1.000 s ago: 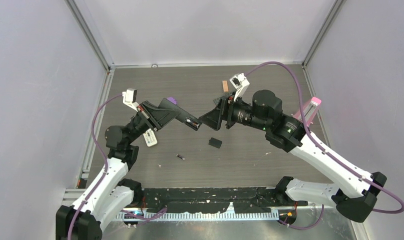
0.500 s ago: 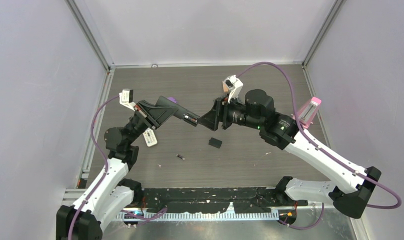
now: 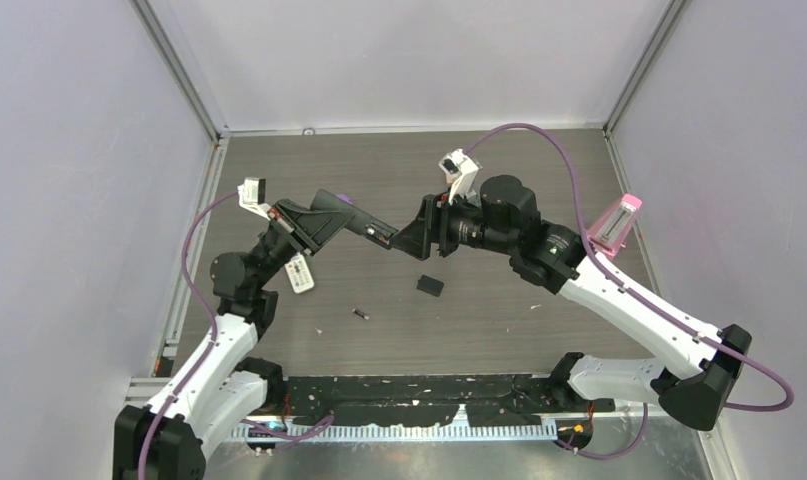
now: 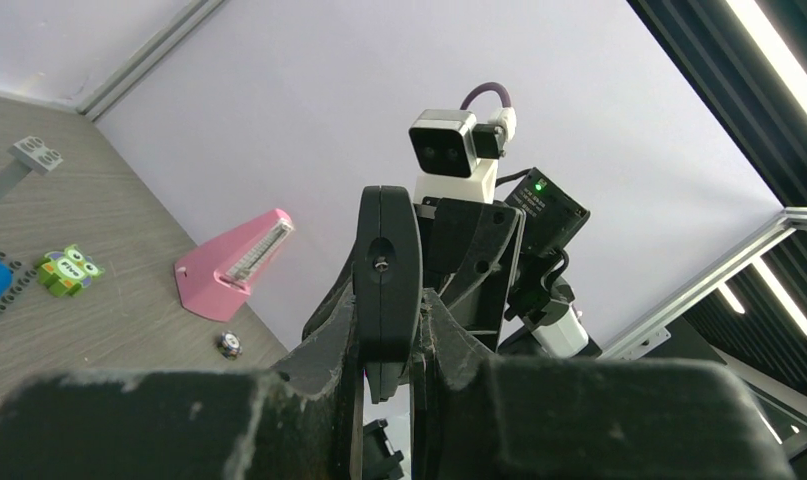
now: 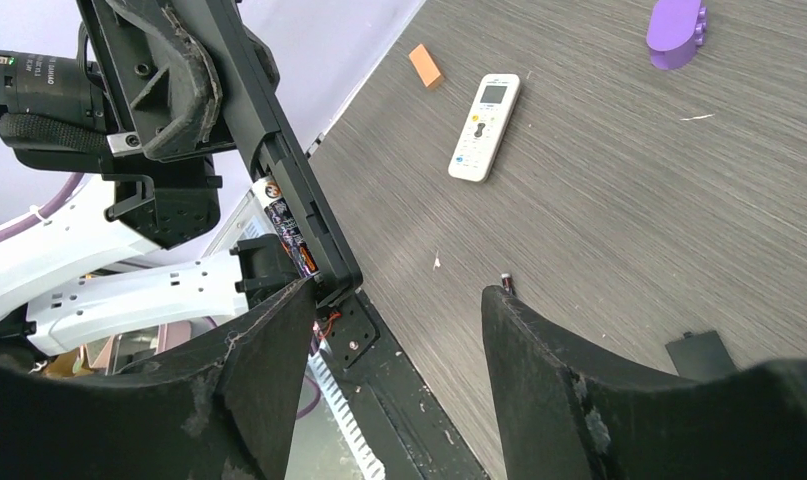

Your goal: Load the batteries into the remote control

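Note:
My left gripper [image 3: 345,220] is shut on a black remote control [image 3: 380,236] and holds it above the table, its end pointing at the right gripper. In the left wrist view the remote [image 4: 386,270] stands edge-on between the fingers. In the right wrist view the remote [image 5: 279,150] shows an open compartment with one battery [image 5: 285,226] in it. My right gripper [image 3: 408,240] is open and empty, its left finger close beside the remote's end [image 5: 399,340]. A loose dark battery [image 3: 360,314] lies on the table, also in the right wrist view [image 5: 506,284].
A black battery cover [image 3: 430,285] lies on the table below the grippers. A white remote [image 3: 299,274] lies by the left arm. A purple block [image 3: 345,200] sits behind the left gripper. A pink object [image 3: 619,220] stands at the right. An orange block [image 5: 426,66] lies farther back.
My right arm has moved left and closed in on the remote's end. My left gripper has shifted slightly left and back with the remote.

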Robot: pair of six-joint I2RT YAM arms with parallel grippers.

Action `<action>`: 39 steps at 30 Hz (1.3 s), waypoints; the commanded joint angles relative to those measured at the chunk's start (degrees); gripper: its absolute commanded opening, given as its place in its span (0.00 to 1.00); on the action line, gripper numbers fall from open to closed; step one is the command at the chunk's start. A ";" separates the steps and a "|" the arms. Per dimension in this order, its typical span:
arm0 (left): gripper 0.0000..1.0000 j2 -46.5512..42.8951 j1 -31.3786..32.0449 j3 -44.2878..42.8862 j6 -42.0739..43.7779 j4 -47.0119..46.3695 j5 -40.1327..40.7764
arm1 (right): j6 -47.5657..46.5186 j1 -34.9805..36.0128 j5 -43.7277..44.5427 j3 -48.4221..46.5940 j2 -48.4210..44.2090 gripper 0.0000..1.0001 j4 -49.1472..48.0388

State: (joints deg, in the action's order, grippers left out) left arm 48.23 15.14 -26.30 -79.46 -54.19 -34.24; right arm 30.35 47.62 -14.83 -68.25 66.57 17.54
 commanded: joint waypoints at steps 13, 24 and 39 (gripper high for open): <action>0.00 -0.13 0.11 -0.11 0.00 -5.94 0.34 | -0.82 -0.13 1.62 -1.91 0.62 0.75 0.70; 0.00 -0.23 -0.55 -0.11 1.04 -5.35 0.05 | -3.11 -1.61 -0.58 -1.59 -1.77 0.84 2.47; 0.00 -0.59 -0.90 0.55 2.38 -4.23 0.09 | -2.13 -3.13 -6.21 -1.55 -4.66 0.87 -0.59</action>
State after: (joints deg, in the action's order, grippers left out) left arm 48.58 14.50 -25.89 -78.61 -54.68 -34.33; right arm 27.81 44.88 -19.07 -68.27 63.68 20.18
